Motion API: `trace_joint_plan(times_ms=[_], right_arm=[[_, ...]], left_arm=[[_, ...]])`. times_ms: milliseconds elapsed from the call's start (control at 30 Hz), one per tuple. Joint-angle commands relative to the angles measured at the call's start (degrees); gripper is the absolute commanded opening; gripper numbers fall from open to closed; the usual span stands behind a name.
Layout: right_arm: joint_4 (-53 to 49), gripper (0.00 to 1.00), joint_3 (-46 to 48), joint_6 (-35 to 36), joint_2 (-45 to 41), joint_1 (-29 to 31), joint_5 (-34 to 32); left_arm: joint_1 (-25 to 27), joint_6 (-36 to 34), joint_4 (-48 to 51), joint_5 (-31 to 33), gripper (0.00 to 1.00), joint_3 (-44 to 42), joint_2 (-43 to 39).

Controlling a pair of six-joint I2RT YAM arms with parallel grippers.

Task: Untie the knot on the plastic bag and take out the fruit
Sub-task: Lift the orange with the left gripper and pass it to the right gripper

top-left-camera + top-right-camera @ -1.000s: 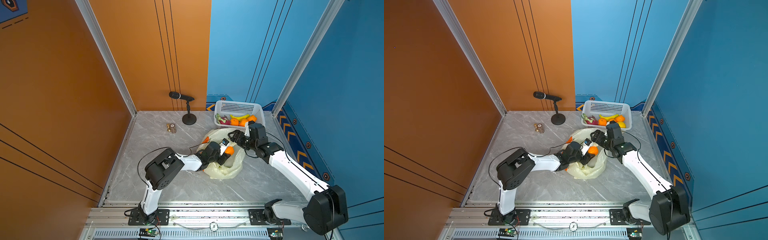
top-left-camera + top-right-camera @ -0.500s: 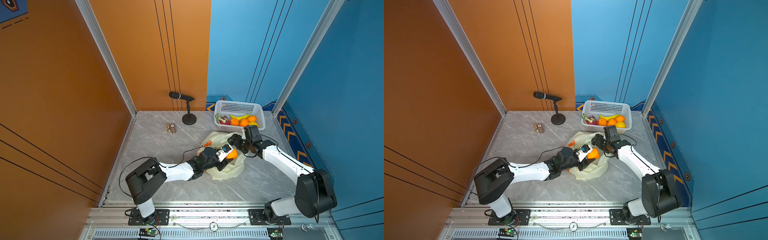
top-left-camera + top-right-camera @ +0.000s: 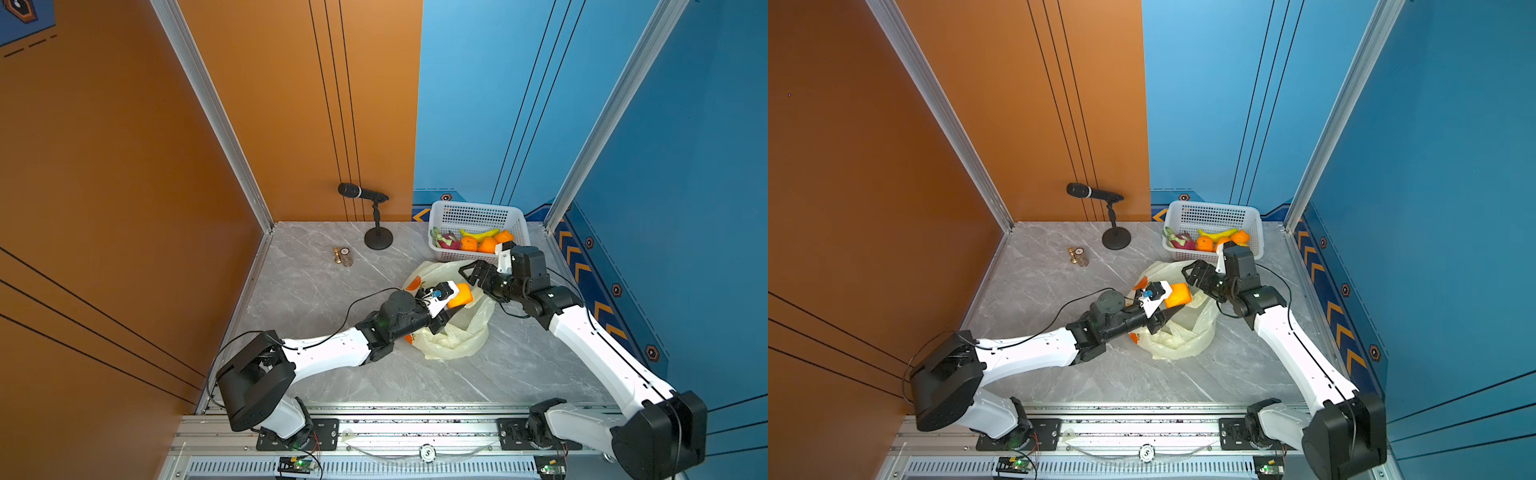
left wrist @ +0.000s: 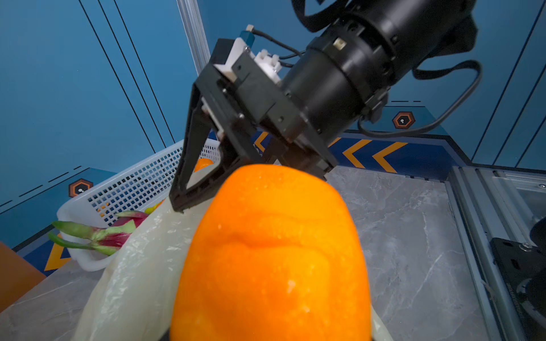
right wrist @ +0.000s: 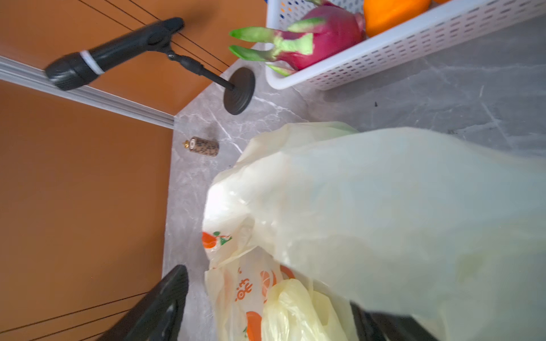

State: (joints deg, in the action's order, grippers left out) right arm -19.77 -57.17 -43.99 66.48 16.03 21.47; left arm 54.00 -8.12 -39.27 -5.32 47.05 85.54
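The pale-yellow plastic bag (image 3: pixel 453 336) (image 3: pixel 1183 336) lies crumpled on the marble floor with its mouth slack. The knot is out of view. My left gripper (image 3: pixel 455 301) (image 3: pixel 1173 305) is shut on an orange fruit (image 3: pixel 462 294) (image 3: pixel 1177 295), held just above the bag. That orange (image 4: pixel 271 251) fills the left wrist view. My right gripper (image 3: pixel 471 274) (image 3: pixel 1194 272) stands open right behind the orange, at the bag's far edge. In the right wrist view its dark fingers (image 5: pixel 159 310) are wide apart, with loose bag plastic (image 5: pixel 384 206) lying between them.
A white perforated basket (image 3: pixel 478 212) at the back right holds a dragon fruit (image 3: pixel 448 241), oranges (image 3: pixel 478 245) and a banana (image 3: pixel 480 234). A microphone on a stand (image 3: pixel 376 220) and small brass pieces (image 3: pixel 344 256) stand at the back. Walls close in on three sides.
My right gripper's jaws have spread wider and it has shifted a little near the bag's far edge. The left gripper has lifted the orange higher, above the bag.
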Motion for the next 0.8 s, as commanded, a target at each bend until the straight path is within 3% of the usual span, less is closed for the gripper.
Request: trace_joint_plan(times_ms=[0, 300, 567, 767], right_arm=[[-0.98, 0.88, -1.48, -2.09, -3.14, -1.04, 5.29], [4.92, 0.97, -1.17, -2.5, -8.71, -1.65, 19.04], [4.13, 1.0, -0.93, 0.82, -8.34, 3.12, 23.63], [4.55, 0.85, -1.17, 1.37, -5.56, 6.75, 24.38]], left_arm=[[-0.62, -0.76, -0.89, 1.12, 0.43, -1.19, -2.57], [-1.44, -1.19, 1.07, 0.96, 0.42, -0.76, -5.72], [-1.55, -2.66, 2.69, 0.36, 0.42, 1.16, -7.12], [-1.44, -2.93, 2.8, -0.49, 0.42, 1.64, -7.63]])
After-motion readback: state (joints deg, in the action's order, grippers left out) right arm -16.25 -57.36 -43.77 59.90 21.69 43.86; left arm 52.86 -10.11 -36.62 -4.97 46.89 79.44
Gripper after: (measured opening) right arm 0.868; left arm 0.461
